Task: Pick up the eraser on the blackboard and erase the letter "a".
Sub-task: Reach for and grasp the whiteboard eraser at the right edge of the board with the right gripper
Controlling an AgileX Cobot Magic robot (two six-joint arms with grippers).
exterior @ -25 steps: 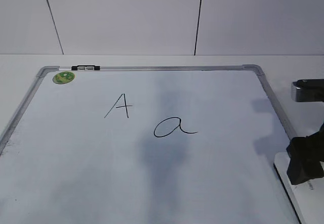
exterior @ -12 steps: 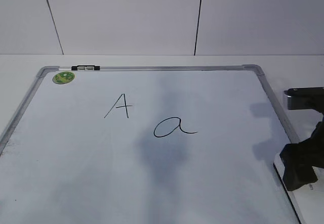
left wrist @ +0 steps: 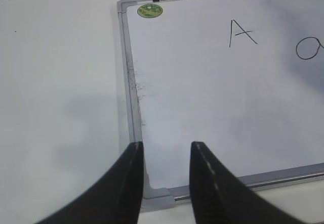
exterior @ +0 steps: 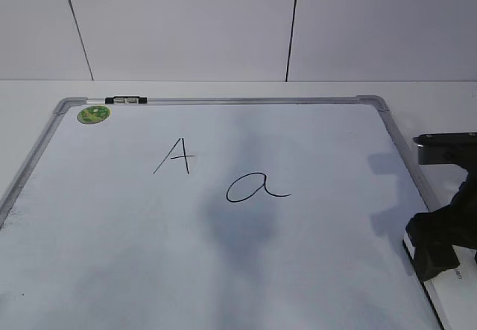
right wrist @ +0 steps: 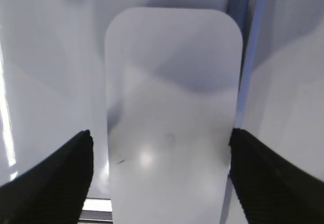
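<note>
Left gripper (left wrist: 164,150): jaws parted, nothing between them, above the lower left corner of the blackboard (exterior: 223,100). Green magnet (exterior: 94,114): top left corner of the board. Capital "A" (exterior: 174,156), then letter "a" (exterior: 256,187), mid-board. Eraser (right wrist: 172,118): lying at the board's right edge. Right gripper (right wrist: 162,168): spread wide, one finger on either side of the eraser, not closed on it.

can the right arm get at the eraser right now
Probably yes. The right gripper is open with a finger on each side of the eraser at the blackboard's right edge, and nothing else lies between them.
</note>
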